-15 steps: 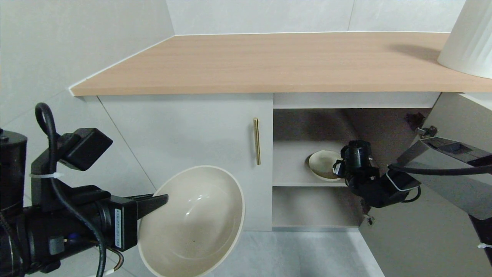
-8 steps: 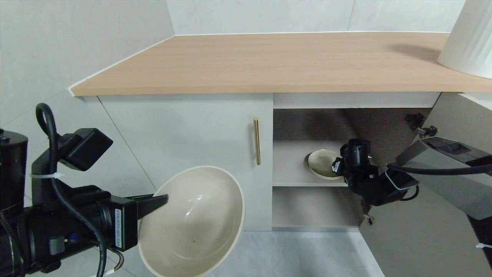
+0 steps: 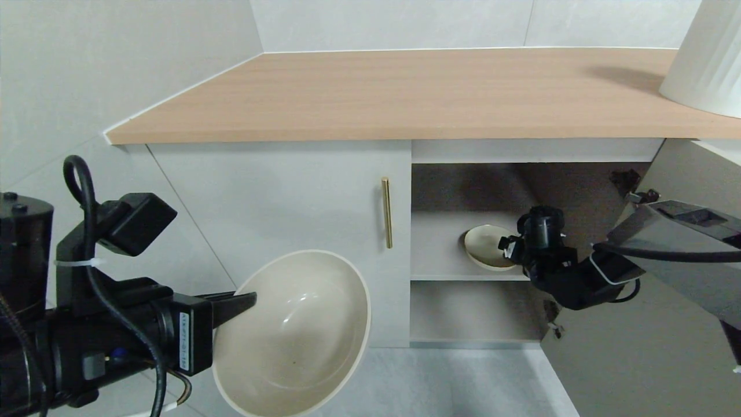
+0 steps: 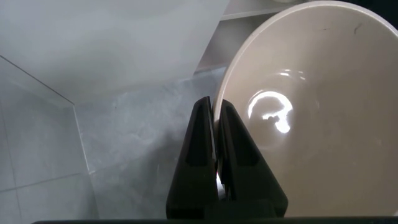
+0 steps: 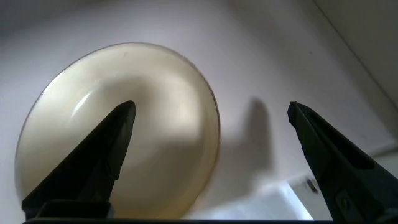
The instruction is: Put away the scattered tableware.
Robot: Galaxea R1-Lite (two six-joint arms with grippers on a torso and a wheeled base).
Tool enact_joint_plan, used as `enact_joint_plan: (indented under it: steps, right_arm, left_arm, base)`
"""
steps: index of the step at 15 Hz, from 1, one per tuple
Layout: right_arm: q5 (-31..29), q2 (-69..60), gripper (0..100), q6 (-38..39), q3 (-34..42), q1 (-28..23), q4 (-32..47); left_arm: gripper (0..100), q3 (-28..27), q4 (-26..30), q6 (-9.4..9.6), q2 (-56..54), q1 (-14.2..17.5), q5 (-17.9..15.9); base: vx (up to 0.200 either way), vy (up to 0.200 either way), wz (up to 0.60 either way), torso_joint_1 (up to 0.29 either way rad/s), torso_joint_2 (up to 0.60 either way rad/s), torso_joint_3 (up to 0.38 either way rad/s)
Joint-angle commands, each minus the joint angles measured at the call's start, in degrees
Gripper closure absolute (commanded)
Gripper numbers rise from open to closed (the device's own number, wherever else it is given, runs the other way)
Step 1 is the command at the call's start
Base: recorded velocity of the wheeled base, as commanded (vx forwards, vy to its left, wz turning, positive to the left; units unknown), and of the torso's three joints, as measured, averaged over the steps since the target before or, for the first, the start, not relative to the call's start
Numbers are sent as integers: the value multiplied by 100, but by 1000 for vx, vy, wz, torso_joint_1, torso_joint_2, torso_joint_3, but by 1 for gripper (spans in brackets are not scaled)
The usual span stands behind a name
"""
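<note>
My left gripper (image 3: 243, 301) is shut on the rim of a large cream bowl (image 3: 295, 336), held low in front of the closed cabinet door. The left wrist view shows its fingers (image 4: 202, 134) pinching the rim of the bowl (image 4: 311, 112) above the grey floor. A small cream dish (image 3: 485, 246) rests on the upper shelf inside the open cabinet. My right gripper (image 3: 509, 248) stands open just at the dish's right edge. In the right wrist view the dish (image 5: 118, 124) lies ahead of the spread gripper (image 5: 210, 111), apart from both fingers.
The left cabinet door is closed, with a gold handle (image 3: 386, 212). The right door (image 3: 666, 336) hangs open beside my right arm. A lower shelf (image 3: 474, 313) lies under the dish. A wooden countertop (image 3: 405, 92) carries a white ribbed object (image 3: 706, 58) at the far right.
My right gripper rose a little, then opened wide at the small dish. The left arm with the bowl shifted slightly right.
</note>
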Motion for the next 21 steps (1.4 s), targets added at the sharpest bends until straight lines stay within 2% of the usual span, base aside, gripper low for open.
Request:
enact_joint_plan:
  steps: [1,2,4,5,8,10,12,14,16,21]
  right_arm:
    - [511,-1436,0,-34,952,180,35]
    - [968,-1946,0,-175,1260,285,193]
    - [1443,-2438,0,-597,1357,426,826]
    - [1540,-2895,0,-711,1321,830,1591]
    - [1548,-3678,0,-869,1462,1568,2188]
    - [1557,-4170,0,-878,1576,2069,2716]
    - [1557,-4416,0,-878,1567,2553,3137]
    - [1452,-4390,0,-878,1603,2948,3225]
    - [1425,-4284,0,-878,1664,3133,3234]
    - [1311,-3757,0,-869,1734,3449,3261]
  left_arm:
    - [100,-57,-167,7,315,-10,-3]
    - [100,-75,-431,16,553,-89,6]
    - [100,-66,-695,7,825,-247,32]
    - [100,-57,-879,7,1098,-335,32]
    - [100,-75,-1082,7,1537,-599,50]
    - [100,-75,-1231,7,1906,-818,340]
    - [100,-75,-1503,-10,2240,-889,700]
    - [100,-66,-1582,-28,2469,-1047,911]
    - [100,-75,-1591,-19,2565,-1214,1148]
    - [100,-75,-1609,-28,2504,-1284,1201]
  base:
    - [0,0,0,0,0,0]
    - [0,0,0,0,0,0]
    - [0,0,0,0,0,0]
    - [0,0,0,0,0,0]
    - [0,0,0,0,0,0]
    - [0,0,0,0,0,0]
    - [0,0,0,0,0,0]
    - [0,0,0,0,0,0]
    - [0,0,0,0,0,0]
    - [0,0,0,0,0,0]
